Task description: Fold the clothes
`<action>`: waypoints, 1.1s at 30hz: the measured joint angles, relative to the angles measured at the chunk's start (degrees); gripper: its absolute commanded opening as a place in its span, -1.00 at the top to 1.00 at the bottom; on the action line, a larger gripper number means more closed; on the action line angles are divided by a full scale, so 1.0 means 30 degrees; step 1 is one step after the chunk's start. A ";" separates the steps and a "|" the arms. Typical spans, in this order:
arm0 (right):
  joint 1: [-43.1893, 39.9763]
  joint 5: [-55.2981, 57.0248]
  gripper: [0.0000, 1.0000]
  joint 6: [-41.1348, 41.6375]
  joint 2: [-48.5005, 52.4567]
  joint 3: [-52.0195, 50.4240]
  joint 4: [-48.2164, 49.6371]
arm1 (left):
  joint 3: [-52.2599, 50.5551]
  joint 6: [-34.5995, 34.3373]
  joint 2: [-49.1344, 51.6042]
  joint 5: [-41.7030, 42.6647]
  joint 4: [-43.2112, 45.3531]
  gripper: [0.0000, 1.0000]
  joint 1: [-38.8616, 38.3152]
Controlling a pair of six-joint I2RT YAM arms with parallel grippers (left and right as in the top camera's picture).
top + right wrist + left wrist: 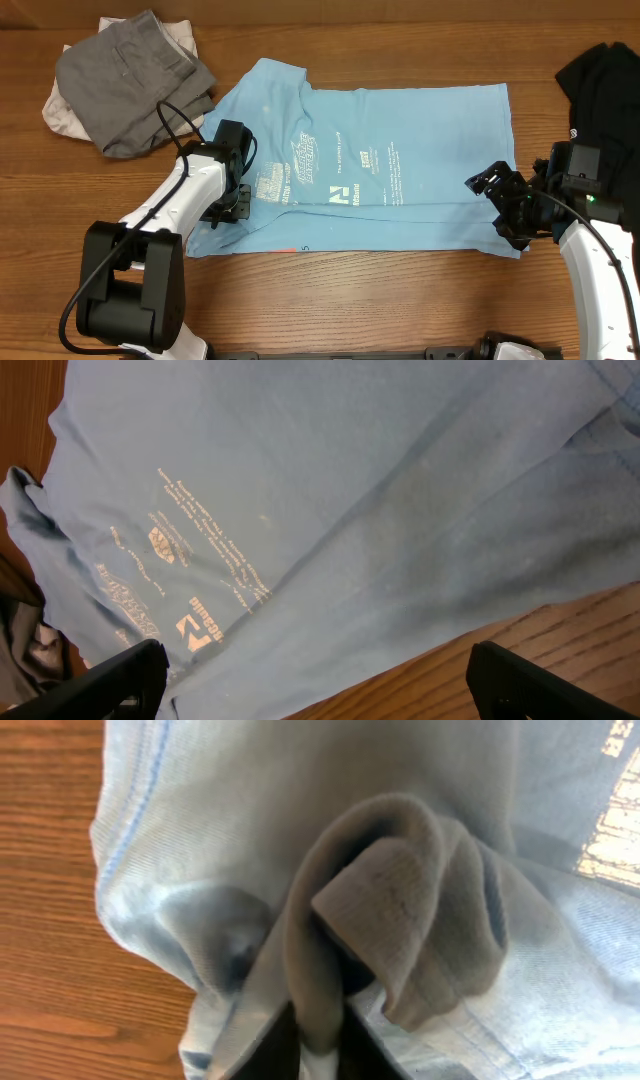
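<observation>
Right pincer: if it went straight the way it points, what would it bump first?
Probably the light blue T-shirt: the open right pincer points straight at its cloth, though depth is hard to judge.

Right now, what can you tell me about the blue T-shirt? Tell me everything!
The light blue T-shirt looks like soft cotton, with short sleeves and white and dark printed logos. It lies spread mostly flat on the wooden table, creased near its lower edge. The left gripper is shut on a bunched fold at its left side. The open right gripper sits over its lower right corner.
</observation>
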 measured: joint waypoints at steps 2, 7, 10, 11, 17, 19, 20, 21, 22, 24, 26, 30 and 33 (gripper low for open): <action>0.0000 0.0015 -1.00 0.0000 0.0000 0.0000 -0.0007 | 0.0000 0.0036 0.0000 -0.0270 0.0175 0.92 0.0000; 0.0000 0.0124 -1.00 0.0015 0.0000 0.0000 -0.0015 | 0.0000 0.0022 0.0000 -0.1413 0.1122 0.92 0.0000; 0.0000 0.0146 -1.00 0.0007 0.0000 0.0000 -0.0007 | 0.0000 0.0022 0.0000 -0.2361 0.1756 0.92 0.0087; 0.0000 0.0138 -1.00 0.0015 0.0000 0.0000 0.0000 | 0.0000 0.0022 0.0000 -0.2667 0.1909 0.92 0.0168; 0.0000 0.0160 -1.00 0.0015 0.0000 0.0000 0.0022 | 0.0000 0.0073 0.0000 -0.4503 0.2820 -0.33 0.1202; 0.0000 0.0175 -1.00 0.0007 0.0000 0.0000 0.0022 | 0.0000 0.0051 0.0000 -0.4976 0.2965 -1.00 0.1566; 0.0000 0.0204 -1.00 0.0015 0.0000 0.0000 0.0022 | 0.0000 0.0036 0.0000 -0.5209 0.2980 -1.00 0.1741; 0.0000 0.0211 -1.00 0.0007 0.0000 0.0000 0.0015 | 0.0000 0.0036 0.0000 -0.5377 0.2980 -1.00 0.1858; 0.0000 0.0211 -1.00 0.0007 0.0000 0.0000 0.0015 | 0.0000 0.0036 0.0000 -0.5515 0.2958 -1.00 0.1938; 0.0000 0.0219 -1.00 0.0007 0.0000 0.0000 0.0007 | 0.0022 -0.0029 0.0000 -0.5697 0.2798 -1.00 0.2055; 0.0000 0.0211 -1.00 0.0015 0.0000 0.0000 0.0007 | 0.0211 -0.0138 0.0000 -0.5799 0.2229 -1.00 0.2040; 0.0000 0.0211 -1.00 0.0022 0.0000 -0.0007 0.0015 | 0.1668 -0.0962 0.0007 -0.5880 0.0204 -1.00 0.1996; 0.0000 0.0211 -1.00 0.0007 0.0000 -0.0015 0.0007 | 0.3796 -0.1916 0.0007 -0.5960 -0.1770 -0.99 0.1931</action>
